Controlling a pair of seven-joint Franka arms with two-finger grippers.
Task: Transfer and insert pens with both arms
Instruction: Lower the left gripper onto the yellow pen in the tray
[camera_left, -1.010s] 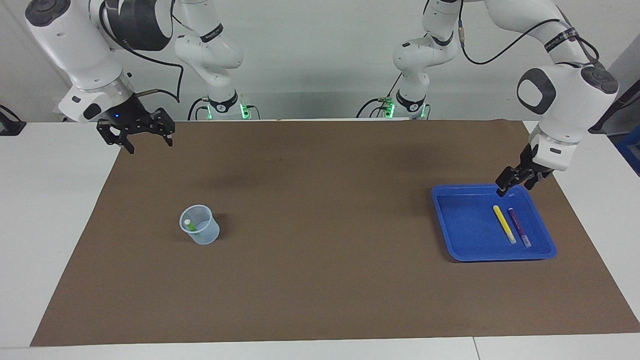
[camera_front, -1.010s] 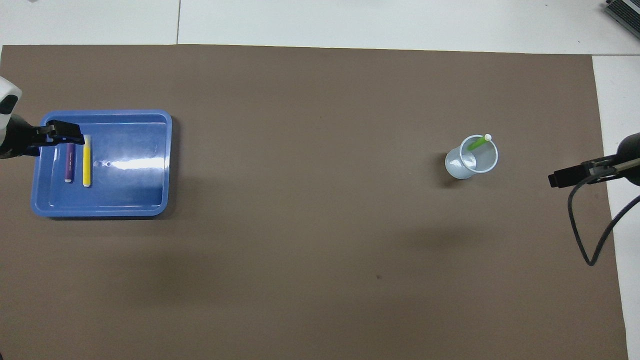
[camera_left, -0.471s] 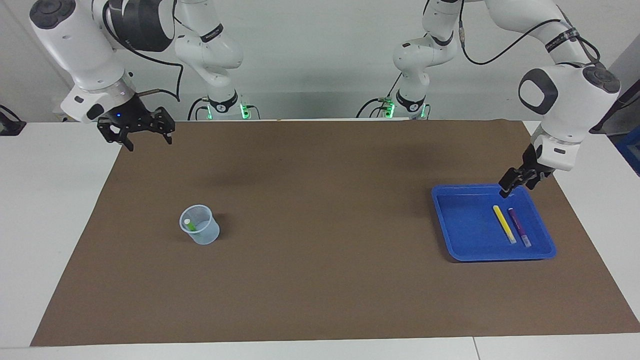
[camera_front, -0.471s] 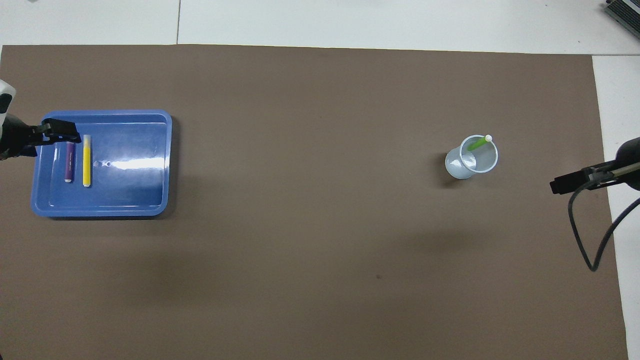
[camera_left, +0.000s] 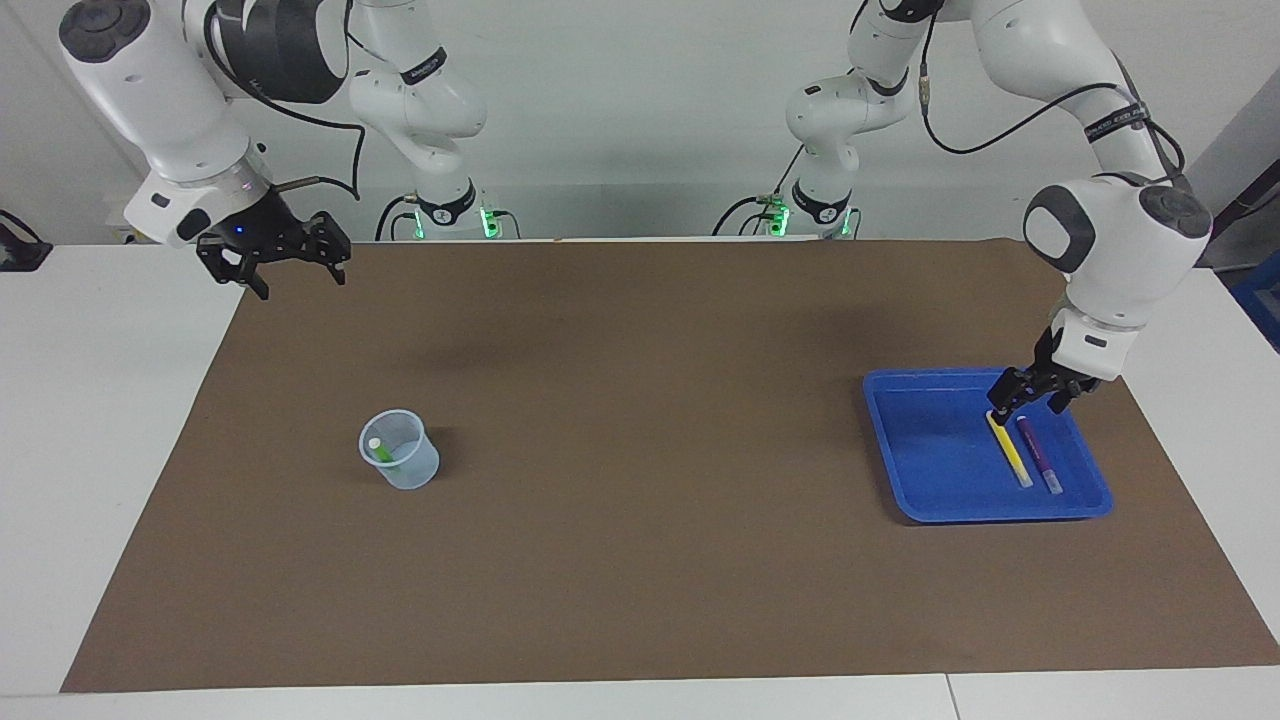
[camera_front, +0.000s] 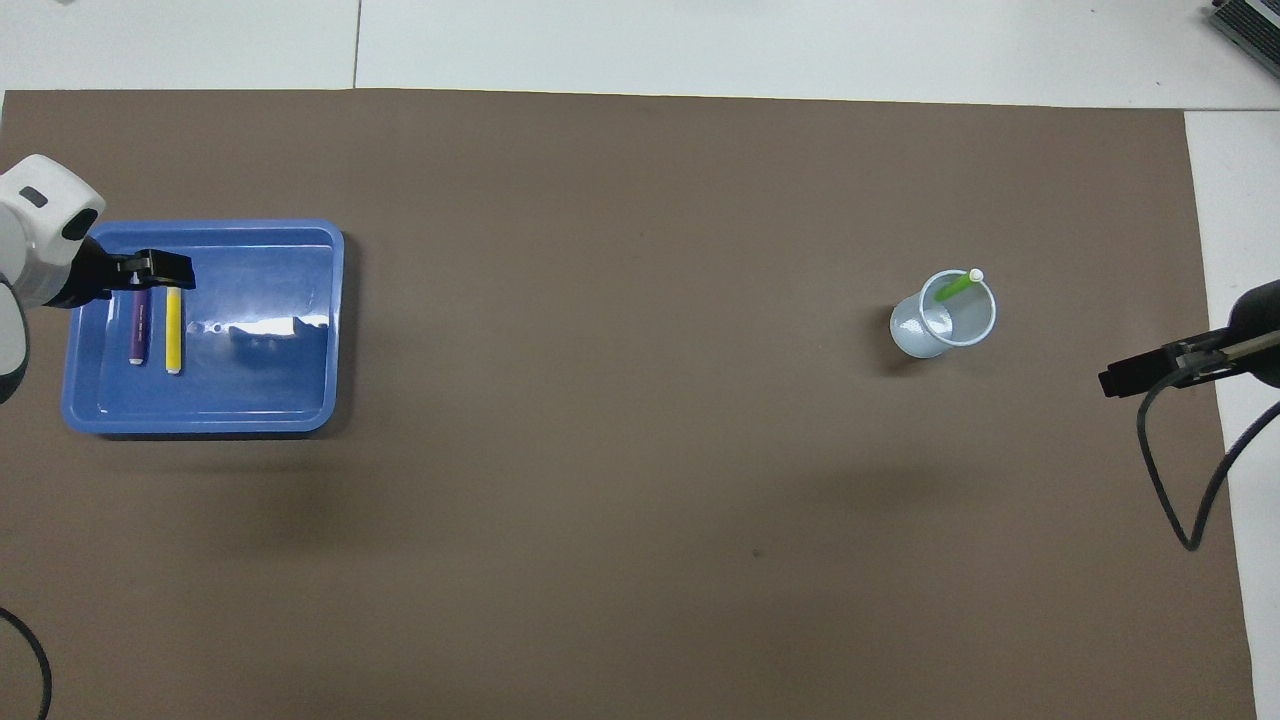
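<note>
A blue tray (camera_left: 925, 450) lies at the left arm's end of the brown mat and holds a yellow pen (camera_left: 1010, 450) and a dark purple pen (camera_left: 1040, 458), side by side. My left gripper (camera_left: 1030, 400) is open and well above one end of both pens. In the overhead view the left gripper (camera_front: 165, 272) covers the tips of the yellow pen (camera_front: 173, 330) and the purple pen (camera_front: 137, 330). A green pen (camera_left: 383, 450) leans in a clear cup (camera_left: 402, 468). My right gripper (camera_left: 272, 275) is open, empty and raised over the mat's corner.
The tray (camera_front: 260, 390) and the cup (camera_front: 935, 330) with the green pen (camera_front: 958, 287) stand far apart on the mat (camera_left: 640, 400). Two smaller white arms with green-lit bases (camera_left: 450, 215) stand at the robots' edge. A black cable (camera_front: 1165, 470) hangs by the right gripper (camera_front: 1122, 370).
My left gripper has come down above the tray and moved over the ends of the yellow and purple pens. The right gripper has barely shifted. The pens and the cup have not moved.
</note>
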